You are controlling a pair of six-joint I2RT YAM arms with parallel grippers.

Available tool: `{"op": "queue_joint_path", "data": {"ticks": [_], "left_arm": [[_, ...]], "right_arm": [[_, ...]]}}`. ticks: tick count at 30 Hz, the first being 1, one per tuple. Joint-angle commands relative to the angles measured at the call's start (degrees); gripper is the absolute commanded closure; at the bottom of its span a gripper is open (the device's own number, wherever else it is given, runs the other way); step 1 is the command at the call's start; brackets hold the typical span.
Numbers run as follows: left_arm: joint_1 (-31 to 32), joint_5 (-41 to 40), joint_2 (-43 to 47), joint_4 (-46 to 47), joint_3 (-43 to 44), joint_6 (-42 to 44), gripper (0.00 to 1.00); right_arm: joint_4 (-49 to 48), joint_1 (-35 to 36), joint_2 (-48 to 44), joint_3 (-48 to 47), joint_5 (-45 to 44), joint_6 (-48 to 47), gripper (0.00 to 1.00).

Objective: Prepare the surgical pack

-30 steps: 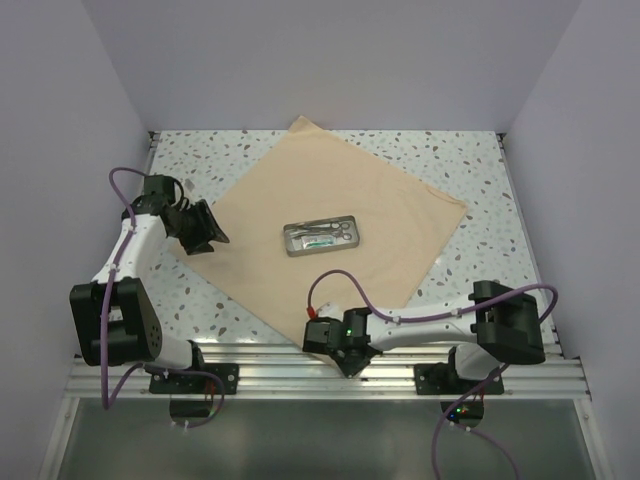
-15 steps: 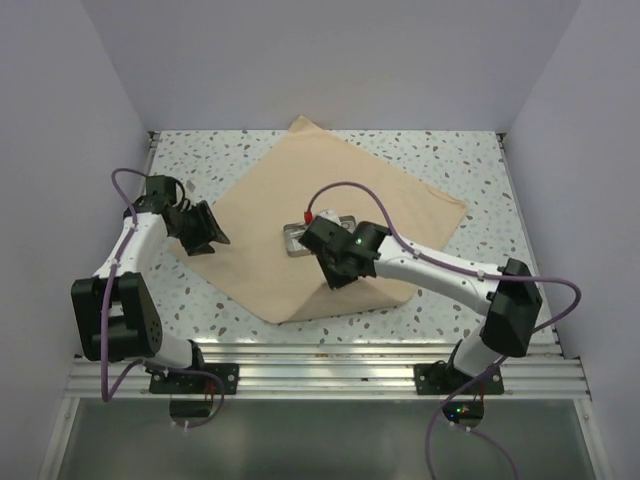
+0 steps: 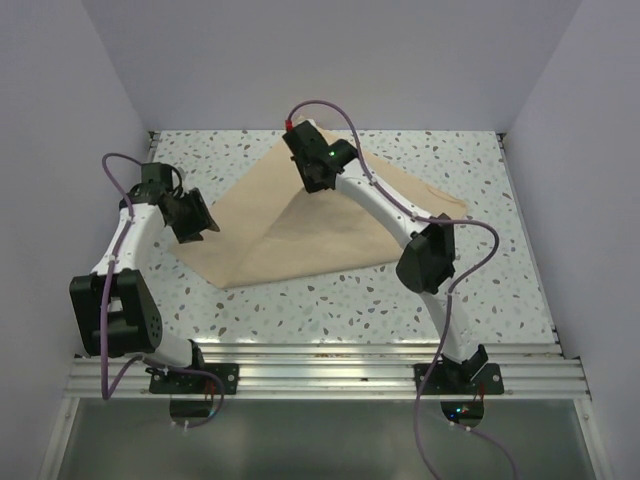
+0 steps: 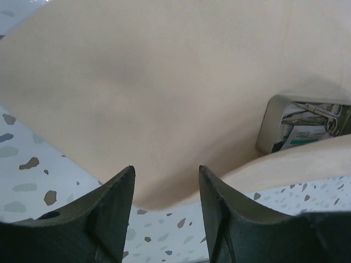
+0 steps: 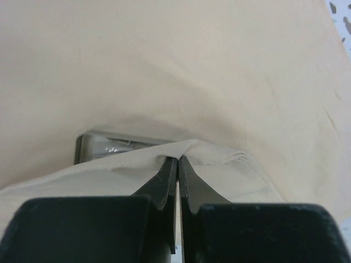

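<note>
The surgical pack's tan wrapping sheet [image 3: 290, 240] lies folded over itself on the speckled table. Its near corner is lifted toward the far side. My right gripper [image 3: 319, 186] is shut on that corner, and the cloth bunches at the closed tips [image 5: 177, 159]. Under the raised fold a small metal tray [image 5: 93, 147] with instruments peeks out; from above it is hidden. My left gripper [image 3: 203, 222] hovers open at the sheet's left corner. Nothing sits between its fingers [image 4: 166, 170], with the sheet [image 4: 164, 82] and tray [image 4: 285, 129] ahead.
Grey walls enclose the speckled table [image 3: 400, 300] on three sides. An aluminium rail [image 3: 320, 375] runs along the near edge by the arm bases. The right arm stretches across the sheet's right half.
My right arm swept from the near edge up and over the tray to the far side, dragging the sheet's near corner with it and covering the tray. The left arm barely moved.
</note>
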State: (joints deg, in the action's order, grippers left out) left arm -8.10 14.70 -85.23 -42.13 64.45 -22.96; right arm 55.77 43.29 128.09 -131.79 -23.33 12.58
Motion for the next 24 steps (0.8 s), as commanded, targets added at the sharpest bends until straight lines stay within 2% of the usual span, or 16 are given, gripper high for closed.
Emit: {"op": "queue_joint_path", "data": {"ticks": [1, 5, 9, 14, 18, 24], "left_arm": [[0.3, -3.1, 0.8, 0.1, 2.8, -0.5, 0.46], [0.3, -2.1, -0.7, -0.2, 2.6, -0.8, 0.46], [0.2, -2.5, -1.1, -0.6, 2.5, -0.4, 0.46], [0.2, -2.6, -1.3, -0.4, 2.6, -0.5, 0.46], [0.2, -2.5, -1.9, -0.3, 2.8, -0.7, 0.46], [0.2, -2.5, -2.7, -0.4, 3.4, -0.6, 0.46]], "right_arm": [[-2.8, -2.6, 2.7, -7.4, -1.5, -3.6, 1.0], [-9.3, -4.3, 6.0, -8.7, 0.9, -5.7, 1.0], [-10.7, -5.6, 8.7, -10.2, 1.0, -5.5, 1.0], [-17.0, -5.8, 8.0, -7.3, 2.3, -6.5, 1.0], [-17.4, -5.9, 10.9, -11.1, 4.1, -7.4, 1.0], [-18.9, -6.5, 13.2, -11.5, 4.7, -7.1, 1.0]]}}
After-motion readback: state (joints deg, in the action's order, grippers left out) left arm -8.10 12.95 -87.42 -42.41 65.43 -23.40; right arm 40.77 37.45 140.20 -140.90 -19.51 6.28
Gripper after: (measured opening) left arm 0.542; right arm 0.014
